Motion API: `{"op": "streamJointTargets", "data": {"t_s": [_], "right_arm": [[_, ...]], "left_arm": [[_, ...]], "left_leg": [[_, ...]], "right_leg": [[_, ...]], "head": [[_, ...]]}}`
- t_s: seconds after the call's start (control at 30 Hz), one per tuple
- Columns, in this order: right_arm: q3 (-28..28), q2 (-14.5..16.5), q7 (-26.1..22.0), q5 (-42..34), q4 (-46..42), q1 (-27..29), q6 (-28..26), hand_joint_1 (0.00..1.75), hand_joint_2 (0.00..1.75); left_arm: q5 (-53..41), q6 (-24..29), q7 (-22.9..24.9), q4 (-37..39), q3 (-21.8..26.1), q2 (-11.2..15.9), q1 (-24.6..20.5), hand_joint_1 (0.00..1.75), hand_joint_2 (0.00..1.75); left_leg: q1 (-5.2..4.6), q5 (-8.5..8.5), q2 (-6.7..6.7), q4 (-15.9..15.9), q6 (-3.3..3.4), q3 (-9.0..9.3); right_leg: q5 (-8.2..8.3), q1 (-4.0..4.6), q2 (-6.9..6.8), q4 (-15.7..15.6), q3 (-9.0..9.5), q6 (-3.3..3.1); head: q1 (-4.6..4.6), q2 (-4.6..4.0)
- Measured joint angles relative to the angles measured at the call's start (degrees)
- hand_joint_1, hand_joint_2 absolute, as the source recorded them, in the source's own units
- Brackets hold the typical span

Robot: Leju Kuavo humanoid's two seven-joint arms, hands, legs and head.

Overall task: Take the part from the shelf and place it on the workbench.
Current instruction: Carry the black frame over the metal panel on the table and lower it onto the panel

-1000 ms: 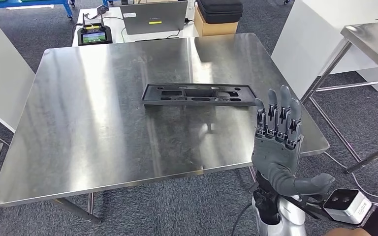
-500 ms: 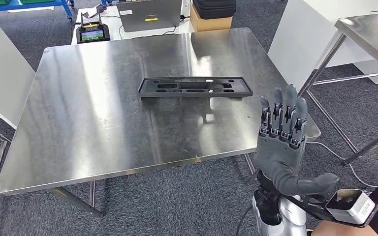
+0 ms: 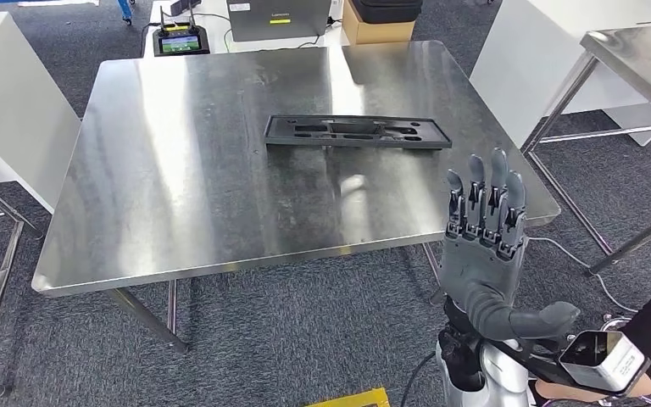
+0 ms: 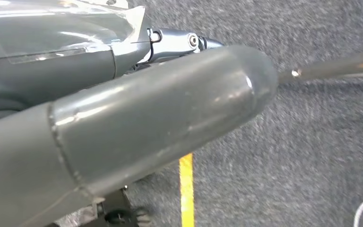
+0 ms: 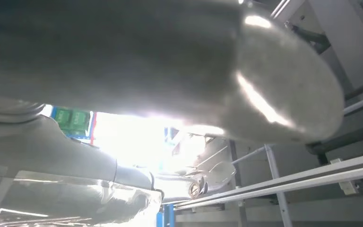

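Note:
The part (image 3: 356,131), a long flat black plastic frame with cut-outs, lies on the steel workbench (image 3: 178,170), right of its middle. My right hand (image 3: 483,246) is raised in front of the bench's near right corner, below and apart from the part. Its fingers (image 3: 485,199) point up straight and spread, the thumb sticks out sideways, and it holds nothing. In the right wrist view the thick grey thumb (image 5: 170,61) is close up against bright light. In the left wrist view my left hand's thumb (image 4: 146,127) lies stretched out over grey carpet, with nothing in the hand.
A white cabinet (image 3: 8,93) stands left of the bench, a second steel table (image 3: 636,51) to the right. A laptop (image 3: 278,15), a small screen unit (image 3: 180,41) and a cardboard box (image 3: 377,30) sit behind. A person is by my right wrist.
The whole picture has shifted: the camera has moved, and the bench now sits farther off and more to the right. The part lies as before and my right hand stays raised with nothing in it.

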Motion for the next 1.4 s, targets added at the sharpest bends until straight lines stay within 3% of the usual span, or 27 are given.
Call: {"op": "streamJointTargets", "data": {"t_s": [0.03,0.07,0.1,0.17,0.2,0.27,0.3,0.37,0.43,0.5,0.53,0.57,0.63,0.7,0.77,0.87,0.9,0.97,1.03,1.07,1.1,1.13,1.17,1.2,1.27,1.33,1.4], "right_arm": [[-0.02,-0.02,0.0,-0.01,0.0,0.05,-0.01,0.0,0.0],[-0.04,-0.03,0.0,-0.01,0.0,0.09,-0.02,0.0,0.0],[-0.06,-0.03,0.0,-0.02,0.0,0.12,-0.03,0.0,0.0],[-0.09,-0.03,0.0,-0.03,-0.01,0.1,-0.07,0.0,0.0],[-0.1,-0.03,0.0,-0.02,-0.02,0.09,-0.15,0.0,0.0],[-0.25,-0.04,-0.01,0.09,-0.02,0.18,-0.49,0.0,0.0],[-0.39,-0.06,-0.02,0.2,-0.01,0.29,-0.74,0.0,0.0],[-0.71,-0.09,-0.02,0.39,0.06,0.6,-1.28,0.0,0.0],[-1.05,-0.08,-0.02,0.57,0.15,1.06,-1.76,0.0,0.0],[-1.62,-0.04,0.43,1.28,0.37,1.84,-3.09,0.0,0.0],[-2.1,-0.01,1.18,2.15,0.78,2.39,-4.87,0.0,0.0],[-2.71,0.01,2.1,3.31,1.66,3.0,-7.41,0.0,0.0],[-4.22,-0.1,3.8,5.98,4.9,4.26,-13.49,0.0,0.0],[-5.96,-0.49,4.84,8.99,9.81,4.9,-18.98,0.0,0.0],[-7.87,-1.04,5.99,13.0,16.28,4.61,-23.97,0.0,0.0],[-11.62,-2.49,7.45,18.27,30.7,2.2,-29.89,0.0,0.0],[-13.21,-3.19,7.63,19.32,36.6,0.97,-31.29,0.0,0.0],[-16.52,-4.88,6.76,20.76,48.79,-1.5,-33.28,0.0,0.0],[-19.17,-6.35,5.43,21.54,58.8,-3.42,-34.17,0.0,0.0],[-20.13,-6.92,5.89,22.13,62.95,-4.17,-34.62,0.0,0.0],[-20.87,-7.44,7.45,23.06,66.91,-4.84,-35.32,0.0,0.0],[-21.3,-7.95,10.03,24.37,70.55,-5.39,-36.29,0.0,0.0],[-21.5,-8.45,13.28,26.25,74.26,-5.82,-37.63,0.0,0.0],[-21.49,-8.91,16.7,28.34,77.64,-6.11,-38.89,0.0,0.0],[-21.04,-9.58,23.55,32.31,83.68,-6.08,-40.3,0.0,0.0],[-20.63,-9.79,28.9,33.98,88.17,-5.45,-39.82,0.0,0.0],[-20.54,-9.63,32.54,34.33,91.56,-4.66,-39.07,0.0,0.0]], "left_arm": [[0.0,0.0,0.0,0.0,0.01,0.0,0.0,0.0,0.0],[0.0,0.0,0.01,0.0,0.01,0.0,0.0,0.0,0.0],[0.0,-0.01,0.01,0.0,0.01,0.0,0.0,0.0,0.0],[0.0,-0.01,0.01,0.0,-0.01,-0.02,0.0,0.0,0.0],[-0.01,-0.02,0.01,0.0,-0.01,-0.04,-0.01,0.0,0.0],[-0.09,-0.06,0.02,0.0,-0.02,-0.07,-0.02,0.0,0.0],[-0.16,-0.08,0.02,0.0,-0.03,-0.07,0.0,0.0,0.0],[-0.38,-0.11,0.01,0.0,-0.04,0.05,0.06,0.0,0.0],[-0.58,-0.13,-0.01,0.0,-0.16,0.2,0.18,0.0,0.0],[-0.68,-0.12,-0.02,0.0,-0.33,0.27,0.3,0.0,0.0],[-0.7,-0.07,-0.01,0.0,-0.4,0.31,0.35,0.0,0.0],[-0.72,0.01,-0.01,0.0,-0.47,0.35,0.41,0.0,0.0],[-0.66,0.24,0.0,-0.01,-0.59,0.42,0.49,0.0,0.0],[-0.42,0.45,-0.01,-0.03,-0.64,0.45,0.48,0.0,0.0],[0.06,0.66,-0.07,-0.04,-0.65,0.48,0.55,0.0,0.0],[0.87,1.07,-0.39,-0.04,-0.6,0.46,0.68,0.0,0.0],[1.06,1.14,-0.51,-0.04,-0.57,0.43,0.68,0.0,0.0],[1.38,1.17,-0.72,-0.04,-0.49,0.41,0.79,0.0,0.0],[1.52,1.19,-0.87,-0.04,-0.37,0.54,1.16,0.0,0.0],[1.56,1.2,-0.91,-0.04,-0.31,0.59,1.36,0.0,0.0],[1.56,1.22,-0.92,-0.04,-0.27,0.63,1.52,0.0,0.0],[1.55,1.23,-0.92,-0.04,-0.24,0.65,1.62,0.0,0.0],[1.47,1.23,-0.92,-0.04,-0.23,0.66,1.67,0.0,0.0],[1.4,1.22,-0.92,-0.05,-0.22,0.66,1.73,0.0,0.0],[1.2,1.14,-0.9,-0.05,-0.22,0.71,1.92,0.0,0.0],[1.08,1.08,-0.86,-0.04,-0.22,0.81,2.27,0.0,0.0],[0.91,1.07,-0.74,-0.02,-0.22,0.93,2.79,0.0,0.0]], "left_leg": [[-0.17,0.6,0.04,0.01,0.07,-0.78],[-0.35,1.2,0.07,0.03,0.1,-1.56],[-0.5,1.79,0.07,0.04,0.08,-2.28],[-0.72,2.84,0.0,0.06,-0.12,-3.36],[-0.8,3.33,-0.03,0.08,-0.35,-3.7],[-0.81,4.3,-0.05,-0.06,-0.97,-3.97],[-0.78,4.78,-0.06,-0.22,-1.33,-3.99],[-0.75,4.58,-0.12,0.02,-1.98,-4.45],[-0.58,0.35,-0.18,3.64,-2.62,-5.93],[-0.16,-5.19,-0.17,10.78,-3.22,-7.65],[0.06,-6.3,-0.16,13.96,-3.51,-7.99],[0.31,-5.9,-0.14,15.5,-3.8,-7.59],[0.97,-2.77,-0.1,12.84,-4.41,-3.98],[1.25,-2.2,-0.24,5.36,-4.94,1.36],[0.97,-3.49,-0.47,1.09,-4.56,3.67],[0.53,-2.51,-0.44,0.43,-2.41,2.96],[0.49,-1.85,-0.4,0.18,-1.51,2.51],[0.4,-0.44,-0.38,-0.08,-0.24,1.14],[0.22,0.88,-0.39,-0.05,0.01,-0.64],[0.16,1.55,-0.33,-0.03,-0.04,-1.54],[0.13,2.19,-0.26,0.0,-0.16,-2.38],[0.14,2.81,-0.2,0.01,-0.34,-3.14],[0.15,3.45,-0.2,0.03,-0.6,-3.78],[0.11,4.07,-0.26,0.06,-0.94,-4.32],[-0.02,5.29,-0.31,-0.12,-1.73,-4.68],[-0.03,6.27,-0.31,-0.55,-2.47,-4.61],[0.2,4.19,-0.26,0.71,-3.06,-5.27]], "right_leg": [[-0.78,0.05,0.01,2.72,-0.38,0.23],[-0.48,0.13,0.02,3.49,0.3,0.61],[0.57,0.26,0.02,2.27,2.0,1.0],[2.4,0.57,0.03,-5.3,7.8,0.94],[2.33,0.92,0.02,-9.79,10.83,0.46],[1.6,1.5,0.03,-15.38,13.98,-0.6],[1.72,1.71,0.02,-16.03,14.07,-0.97],[2.84,1.07,-0.1,-16.29,13.42,-1.73],[4.31,0.35,-0.32,-16.58,12.52,-2.81],[5.47,0.43,-0.48,-16.45,11.23,-3.38],[5.97,0.48,-0.55,-16.37,10.55,-3.29],[6.41,0.47,-0.62,-16.23,9.91,-3.12],[7.05,0.26,-0.73,-15.54,8.52,-2.64],[7.41,0.2,-0.77,-14.23,6.97,-2.11],[7.93,0.46,-0.75,-13.35,5.96,-1.33],[8.5,0.67,-0.6,-13.28,5.34,0.28],[7.56,0.61,-0.51,-12.41,4.74,0.43],[3.41,0.3,-0.32,-7.35,2.66,0.07],[-0.39,0.19,-0.17,-0.12,0.67,0.09],[-0.81,0.14,-0.12,2.11,0.58,0.49],[-0.15,0.12,-0.09,2.49,1.49,1.1],[1.18,0.08,-0.07,0.67,3.59,1.7],[2.11,0.02,-0.06,-3.11,6.75,2.01],[2.19,0.16,-0.03,-7.92,10.29,1.91],[1.37,0.68,0.13,-14.64,14.34,0.84],[1.6,0.98,0.22,-15.61,14.11,-0.34],[2.64,0.47,-0.01,-15.63,13.33,-1.69]], "head": [[0.01,0.0],[0.0,0.0],[0.0,0.0],[-0.01,0.0],[-0.01,0.0],[0.0,0.0],[0.01,0.0],[-0.01,0.0],[-0.12,0.0],[-0.2,0.0],[-0.21,0.0],[-0.21,0.0],[-0.21,0.0],[-0.23,0.0],[-0.18,0.0],[-0.13,0.0],[-0.06,0.0],[0.1,0.0],[0.19,0.0],[0.19,0.0],[0.19,0.0],[0.19,0.0],[0.19,0.0],[0.22,0.0],[0.2,-0.01],[0.18,-0.01],[0.09,0.0]]}}
